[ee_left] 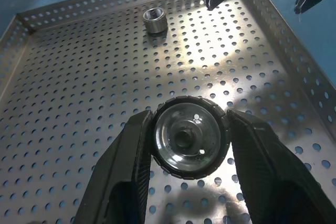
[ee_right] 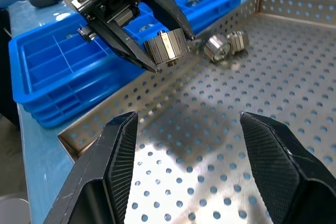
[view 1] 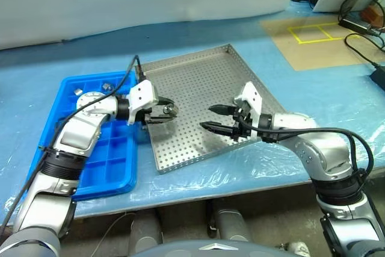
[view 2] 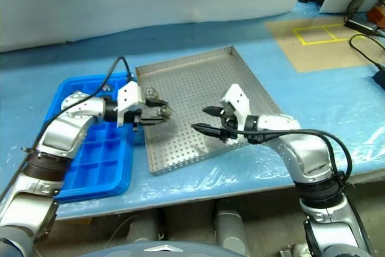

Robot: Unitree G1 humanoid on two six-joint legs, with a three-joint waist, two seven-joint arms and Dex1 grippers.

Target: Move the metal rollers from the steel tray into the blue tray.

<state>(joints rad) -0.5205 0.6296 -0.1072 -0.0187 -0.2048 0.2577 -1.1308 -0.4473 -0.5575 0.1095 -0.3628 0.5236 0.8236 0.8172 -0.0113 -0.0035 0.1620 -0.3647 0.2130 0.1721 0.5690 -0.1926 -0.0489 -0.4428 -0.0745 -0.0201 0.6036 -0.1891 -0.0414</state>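
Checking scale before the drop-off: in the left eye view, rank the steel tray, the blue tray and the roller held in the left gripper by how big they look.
1. Steel tray, largest.
2. Blue tray, narrower and partly hidden by the left arm.
3. Roller held in the left gripper, by far the smallest.

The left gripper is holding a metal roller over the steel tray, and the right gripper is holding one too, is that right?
Not quite. The right gripper holds nothing; its fingers stand open in the right wrist view. The left gripper does hold a metal roller over the steel tray.
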